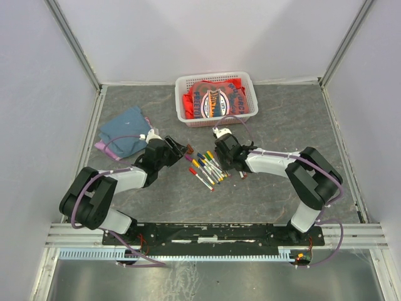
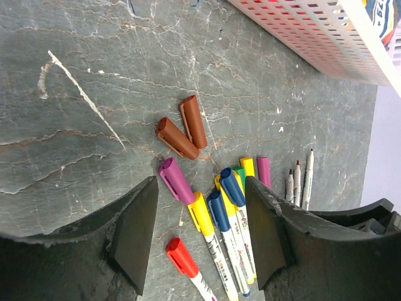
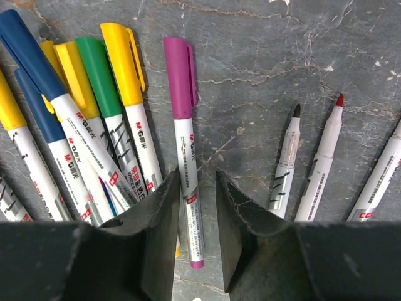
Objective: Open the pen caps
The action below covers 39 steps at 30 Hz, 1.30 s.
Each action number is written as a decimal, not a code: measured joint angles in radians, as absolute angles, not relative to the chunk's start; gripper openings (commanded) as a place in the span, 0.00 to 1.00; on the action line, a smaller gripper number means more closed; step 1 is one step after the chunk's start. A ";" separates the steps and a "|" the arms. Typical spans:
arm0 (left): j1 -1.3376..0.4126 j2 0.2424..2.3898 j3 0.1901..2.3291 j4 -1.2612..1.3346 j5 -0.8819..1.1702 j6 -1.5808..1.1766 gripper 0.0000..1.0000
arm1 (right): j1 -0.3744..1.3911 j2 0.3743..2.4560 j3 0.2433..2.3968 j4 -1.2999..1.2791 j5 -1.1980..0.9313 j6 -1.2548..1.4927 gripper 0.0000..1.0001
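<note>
Several capped pens point(image 1: 207, 166) with white barrels lie fanned out on the grey table. My left gripper point(image 2: 200, 188) is open and empty, its jaws either side of a loose purple cap and the yellow point(image 2: 200, 213), blue and red point(image 2: 182, 257) capped pens. Two loose brown pen caps point(image 2: 182, 132) lie just beyond it. My right gripper point(image 3: 197, 182) is open a little around the barrel of the magenta-capped pen point(image 3: 182, 81). The barrel touches the left finger point(image 3: 160, 232), with a gap to the right one. Three uncapped pens point(image 3: 322, 150) lie to its right.
A white basket point(image 1: 182, 81) with red fabric stands at the back centre; its wall shows in the left wrist view point(image 2: 313, 31). A blue cloth point(image 1: 125, 135) lies at the back left, behind my left arm point(image 1: 119, 179). Grey walls close in the table.
</note>
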<state>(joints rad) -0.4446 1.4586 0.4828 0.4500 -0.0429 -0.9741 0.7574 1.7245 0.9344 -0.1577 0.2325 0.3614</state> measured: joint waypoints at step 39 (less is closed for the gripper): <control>-0.567 1.653 0.662 0.622 0.217 -1.035 0.68 | 0.786 1.519 0.842 -0.109 0.256 0.371 0.01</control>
<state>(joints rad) -0.5674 1.6531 0.6617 0.6220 0.2173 -1.0351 0.7856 1.5192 0.8421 -0.1085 0.2558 0.3706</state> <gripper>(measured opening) 0.687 0.060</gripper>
